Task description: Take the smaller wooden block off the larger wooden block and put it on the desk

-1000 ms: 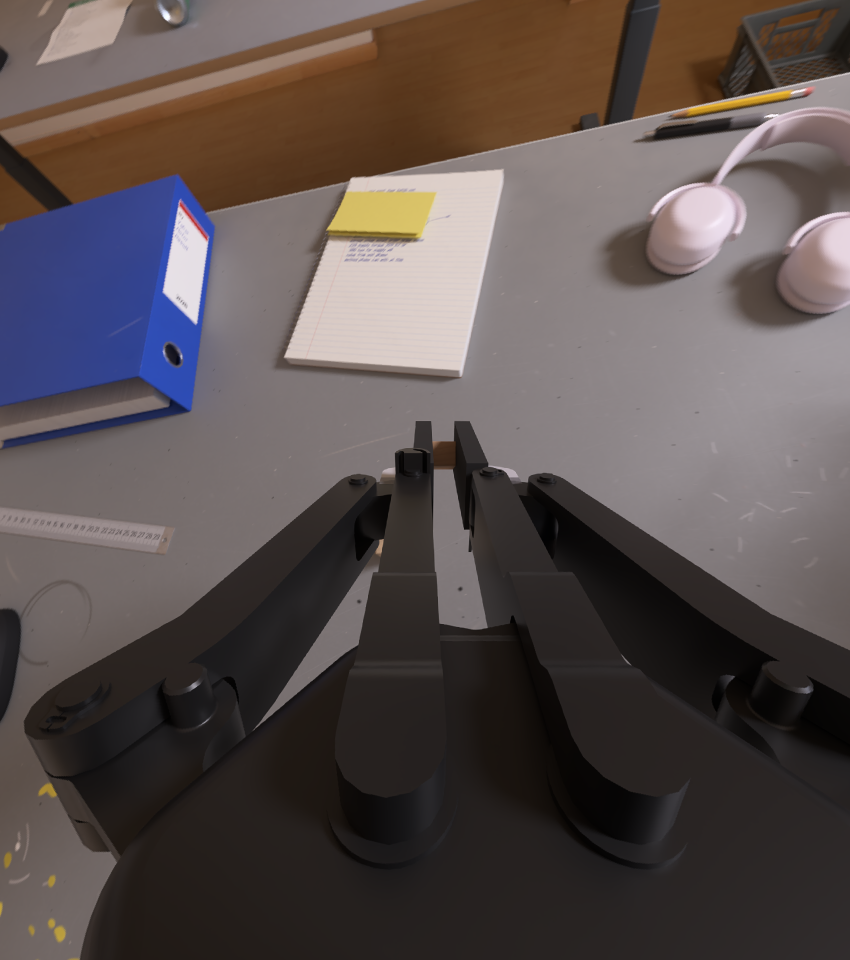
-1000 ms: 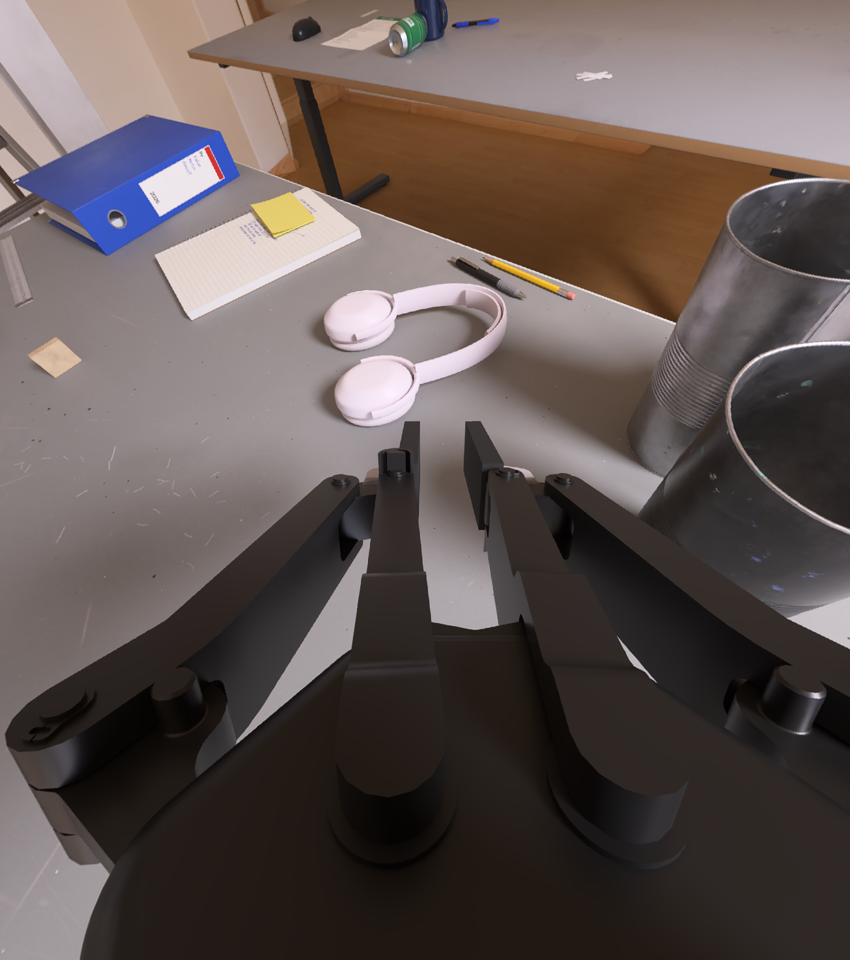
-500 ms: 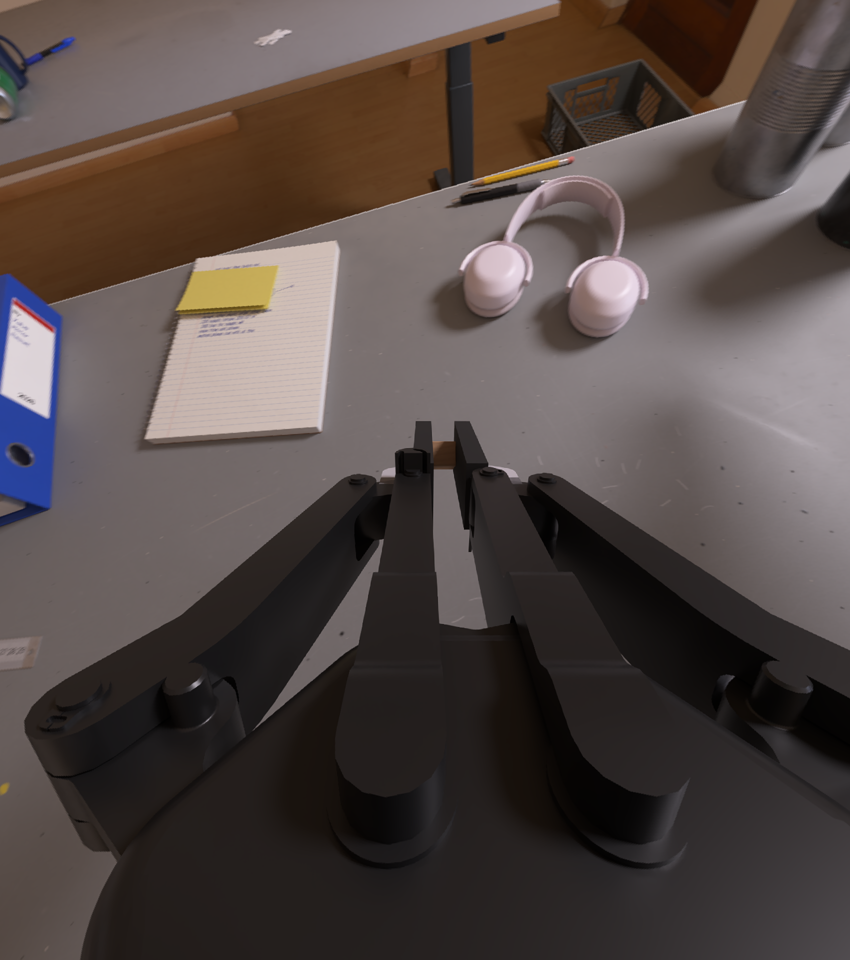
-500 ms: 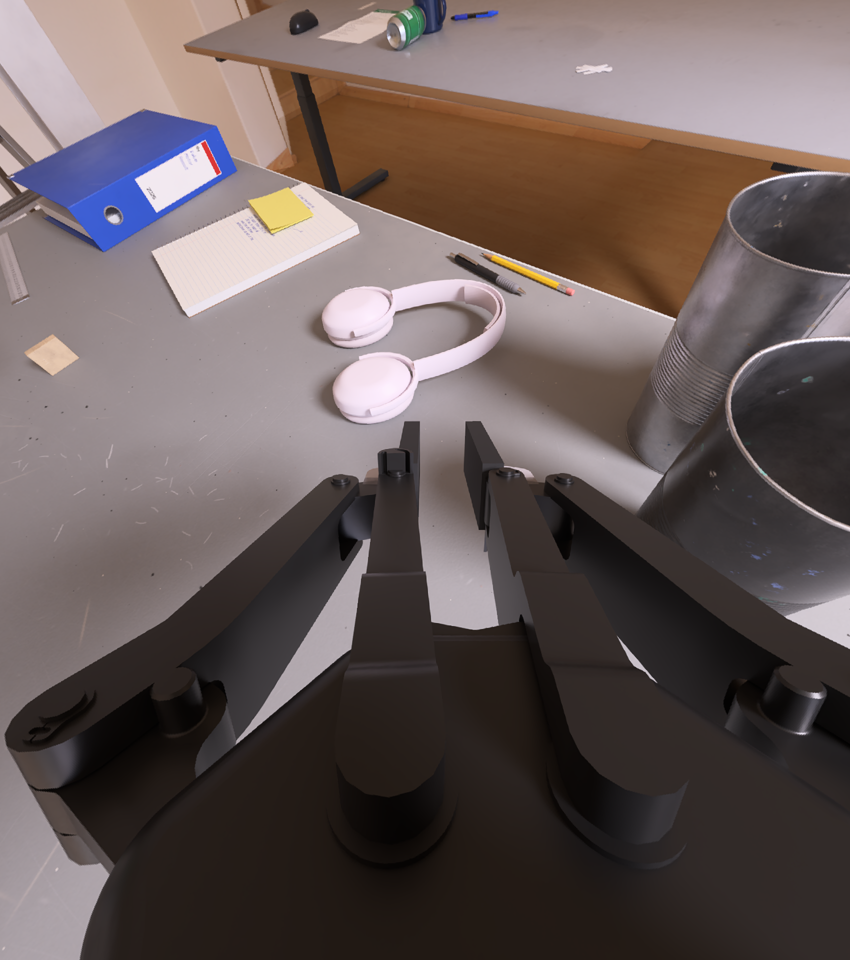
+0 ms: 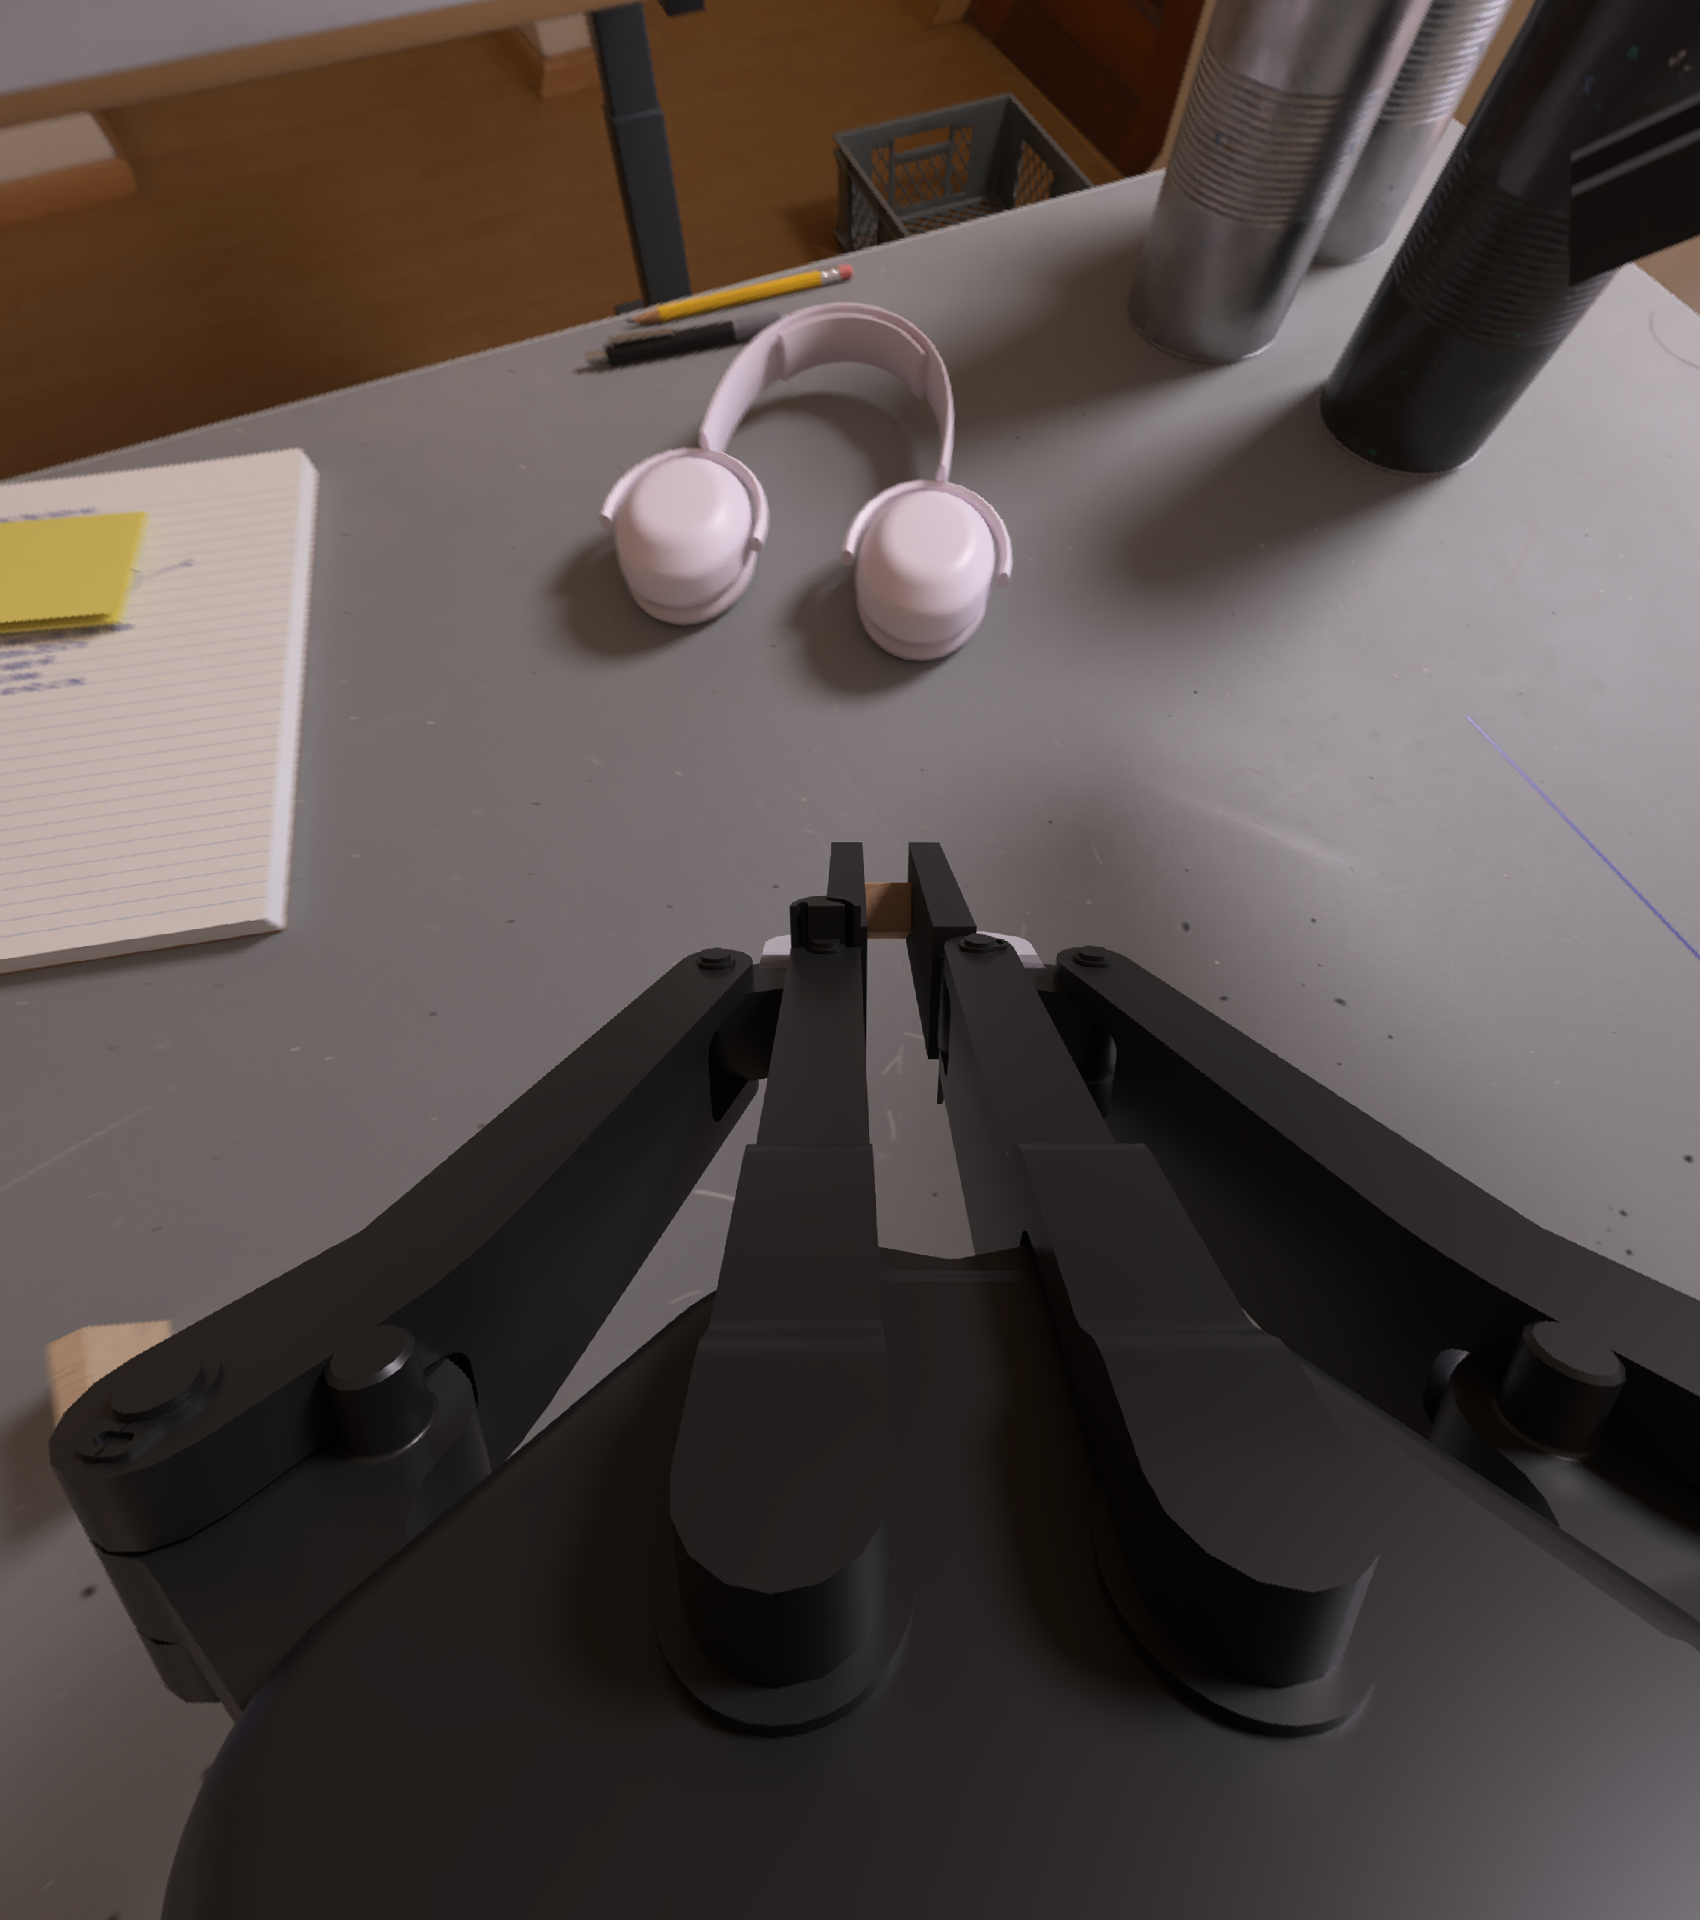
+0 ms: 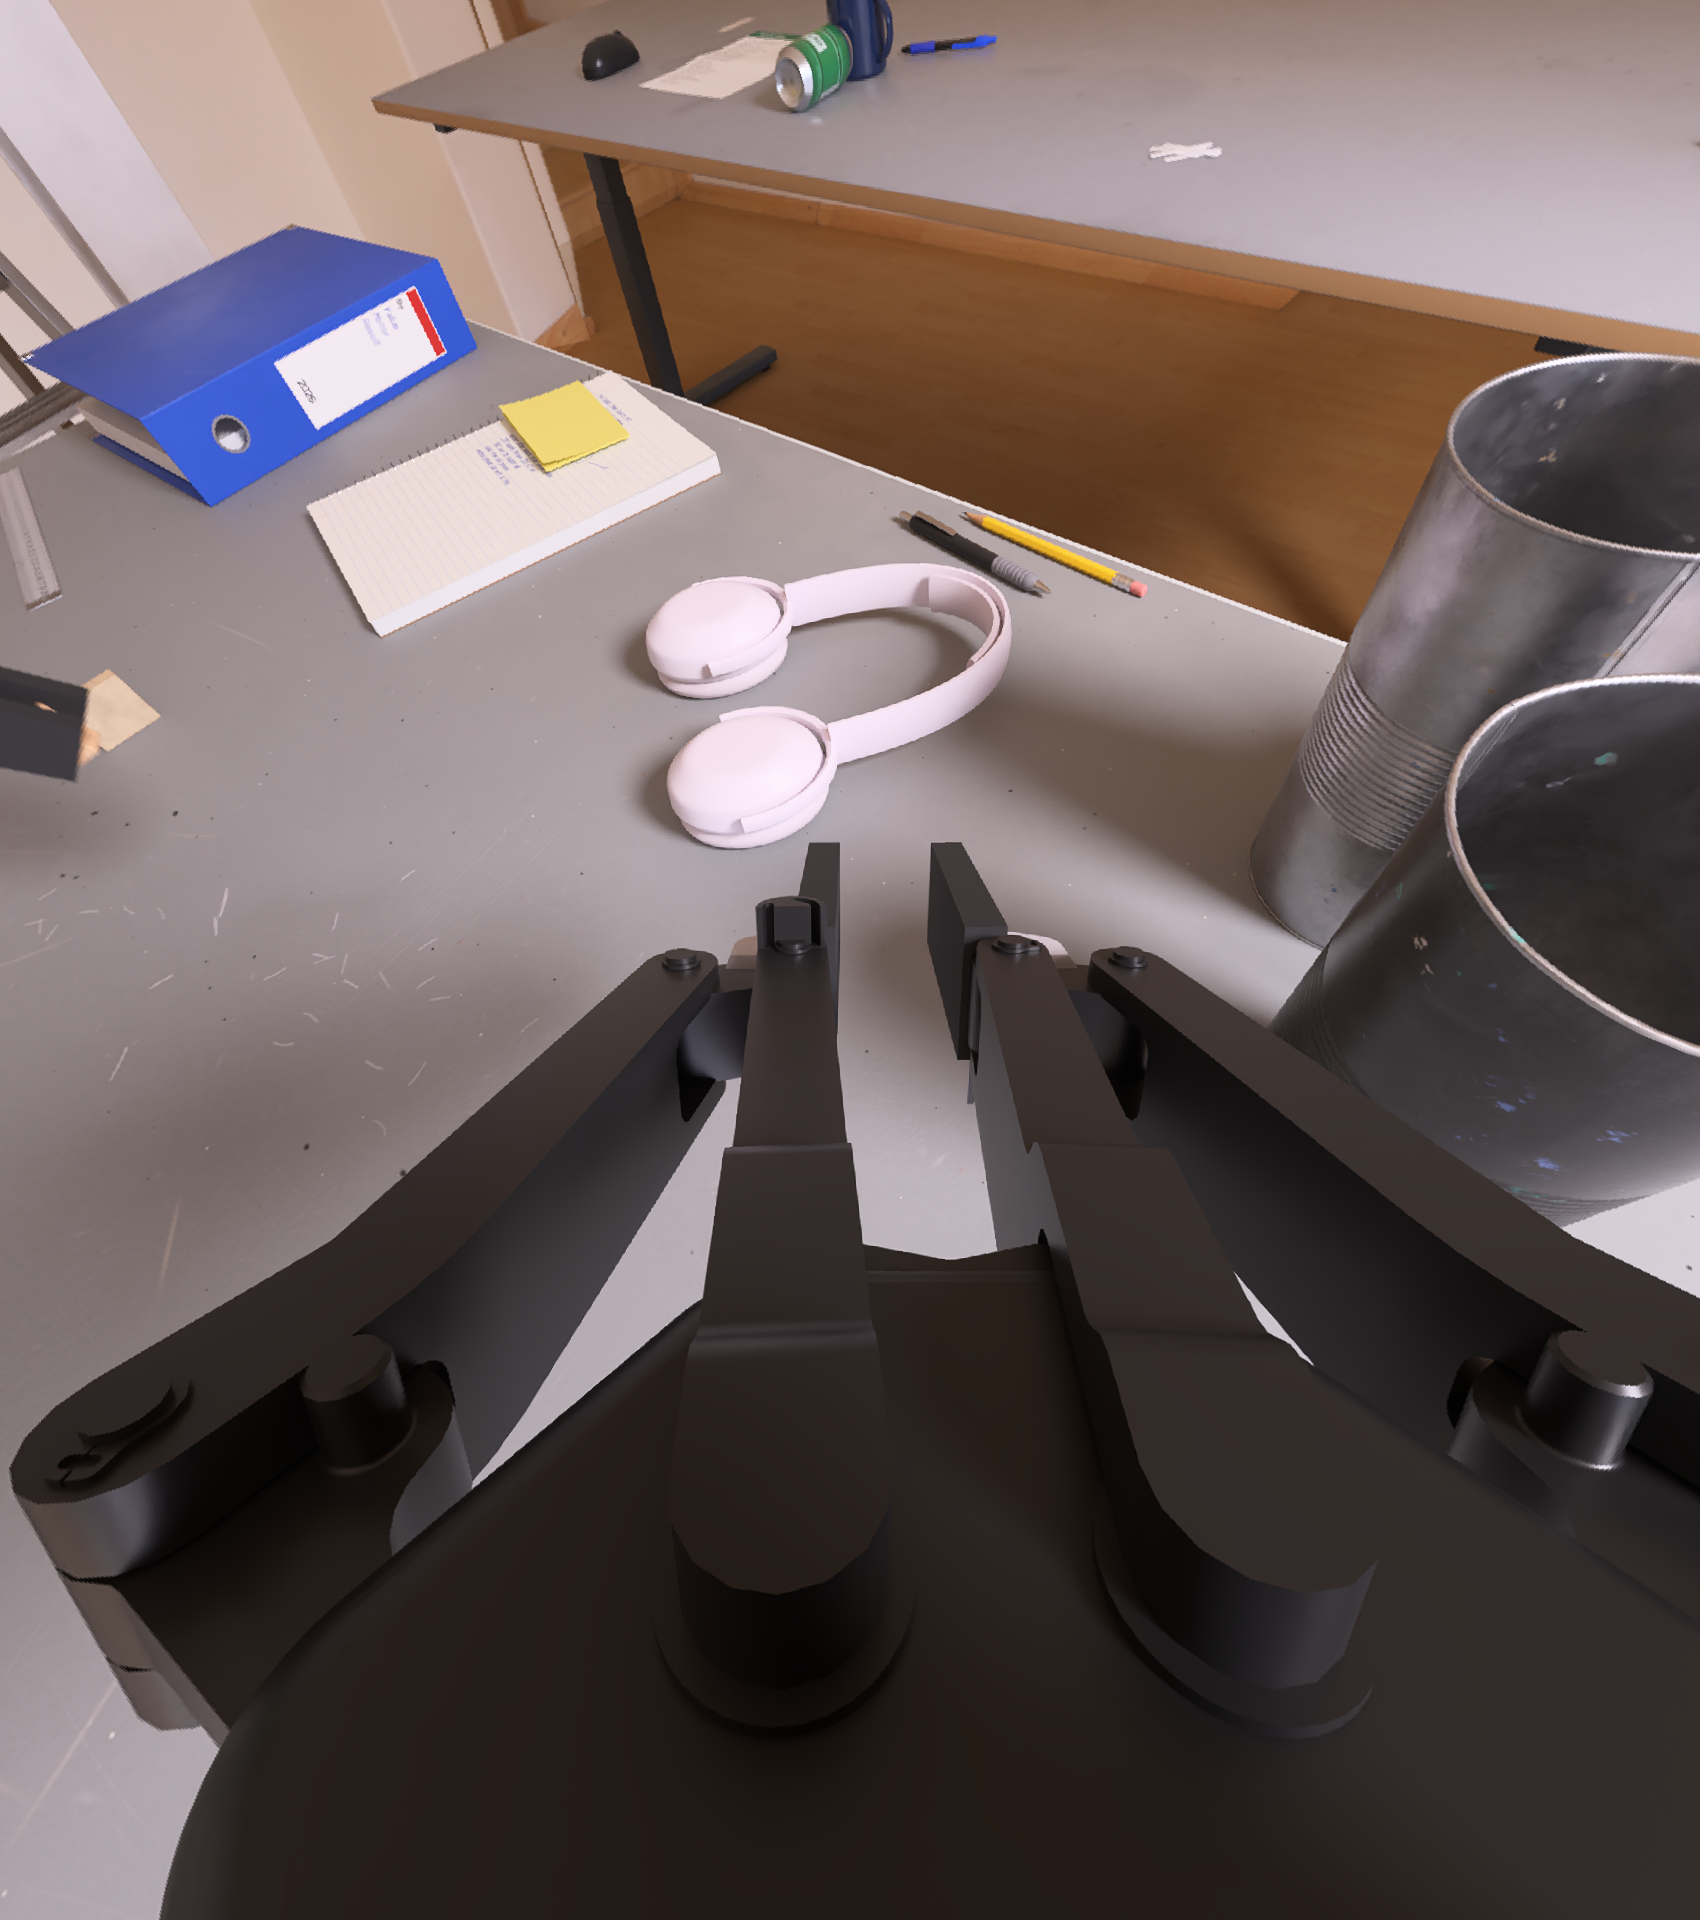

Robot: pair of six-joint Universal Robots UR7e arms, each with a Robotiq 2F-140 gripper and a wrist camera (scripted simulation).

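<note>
Big grey counter (image 5: 1241, 831) fills both views, scuffed and cluttered. On the far right stand the two metal bins (image 6: 1594, 582), well clear of the action. Blue binder (image 6: 254, 353) and notepad (image 6: 513, 499) sit at the far left, pink headphones (image 5: 804, 520) lie in the middle, with pencil (image 5: 752, 296) and pen (image 5: 680, 343) by the far edge.

Now the task itself. The left claw (image 5: 887, 904) is pinched nearly closed, and there between its tips is a sliver of pale wood: that's the small block (image 5: 890, 910), gripped and, by my reading, held up off the counter. The right wrist view backs this up: at its left edge a dark finger carries a bit of wood at its tip, and the big block (image 6: 121, 709) lies flat on the counter just behind it. The left wrist view catches a corner of that big block (image 5: 103, 1361) low at the left, mostly hidden behind the claw's knuckle.

So the lift-off looks done. The small block is off its perch.

What's left? The set-down. Open counter lies ahead of the left claw, short of the headphones. It needs to lower, part its fingers and let go.

The right claw (image 6: 882, 883) hangs idle near the bins, fingers parted a little, nothing between them.
</note>
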